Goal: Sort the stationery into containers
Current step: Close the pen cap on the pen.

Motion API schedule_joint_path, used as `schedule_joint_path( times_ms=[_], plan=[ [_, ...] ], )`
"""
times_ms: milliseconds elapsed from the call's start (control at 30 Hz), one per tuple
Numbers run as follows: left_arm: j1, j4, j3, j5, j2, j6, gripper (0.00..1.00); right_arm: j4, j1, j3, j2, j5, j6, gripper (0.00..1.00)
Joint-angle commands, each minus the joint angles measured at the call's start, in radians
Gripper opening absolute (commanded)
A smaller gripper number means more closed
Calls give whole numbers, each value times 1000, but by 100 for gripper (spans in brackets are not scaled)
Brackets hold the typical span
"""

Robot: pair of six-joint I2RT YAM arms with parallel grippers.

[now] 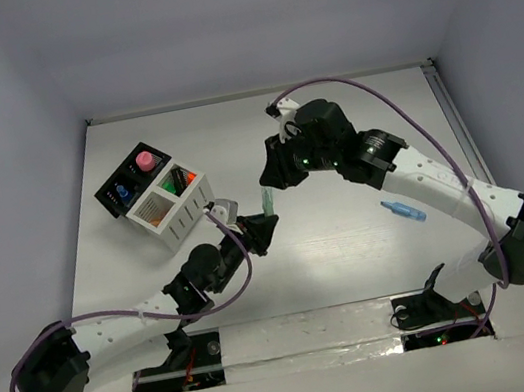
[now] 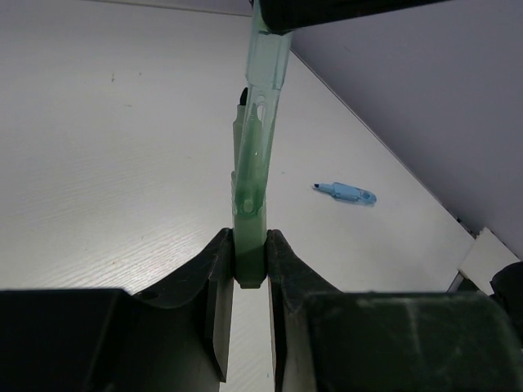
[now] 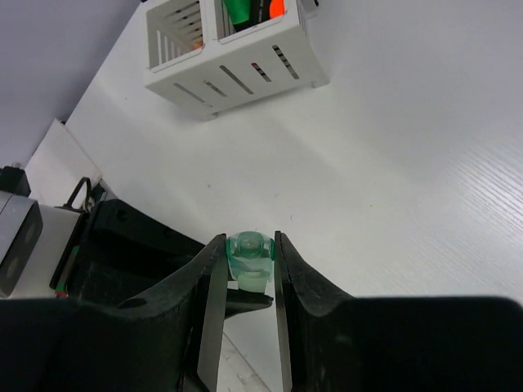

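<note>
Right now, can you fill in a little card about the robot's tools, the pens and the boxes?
left tool: shut on green marker, one end
right tool: shut on that marker's other end
white box: green and orange things inside
black box: pink thing inside
blue pen: lying loose on table

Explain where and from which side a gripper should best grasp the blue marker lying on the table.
Probably mid-barrel on the blue marker, straight down from above, jaws across its width: it lies flat and alone on the table.
</note>
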Motion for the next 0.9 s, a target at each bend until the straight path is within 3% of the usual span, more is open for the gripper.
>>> schedule_joint_path(
  times_ms=[0,467,867],
  plan=[
    [-22,-43,26,14,-14,13,0,80,-12,77,23,50,-41,0],
    [-22,-78,41,-6,-63,28,0,39,-12,77,87,-28,-54,0],
    [-22,-100,76,-62,-101,36,0,78,-3,-38,64,-71,-35,0]
  ],
)
